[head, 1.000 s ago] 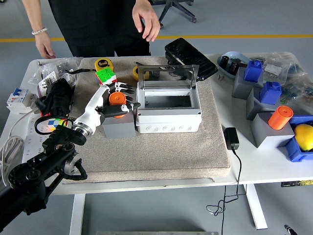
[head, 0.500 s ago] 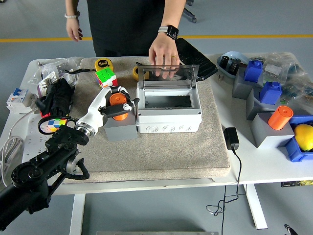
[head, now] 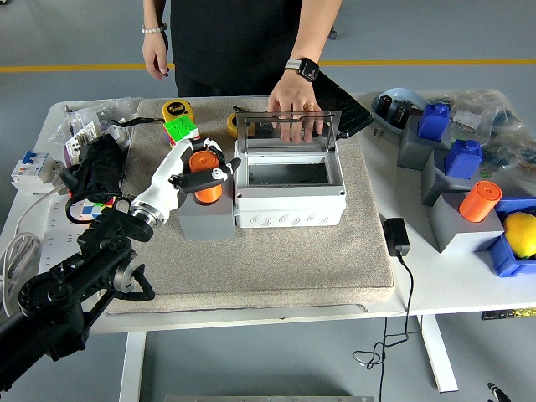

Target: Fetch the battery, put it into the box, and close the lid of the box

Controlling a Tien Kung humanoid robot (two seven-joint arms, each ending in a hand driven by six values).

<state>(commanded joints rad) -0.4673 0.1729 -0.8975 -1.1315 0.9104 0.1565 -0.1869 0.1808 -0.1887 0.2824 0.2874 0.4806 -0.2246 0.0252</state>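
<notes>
An orange cylindrical battery [head: 202,175] is lifted partly out of its grey holder block [head: 207,219] on the mat. My left hand [head: 199,172] is shut on it, fingers wrapped round its sides. Just right of it stands the white box [head: 289,194], open, with its clear lid [head: 286,130] upright at the back. A person's hand [head: 295,105] rests on the lid's top edge. My right hand is not in view.
A beige mat [head: 352,251] covers the table's middle. A Rubik's cube [head: 181,130] and yellow tape measure [head: 176,109] lie behind my hand. Grey blocks with blue and orange parts [head: 469,201] crowd the right side. A black adapter [head: 395,236] lies by the mat.
My left hand has closed round the battery and raised it a little from the holder. The person's hand came to the lid and has shifted slightly right along it.
</notes>
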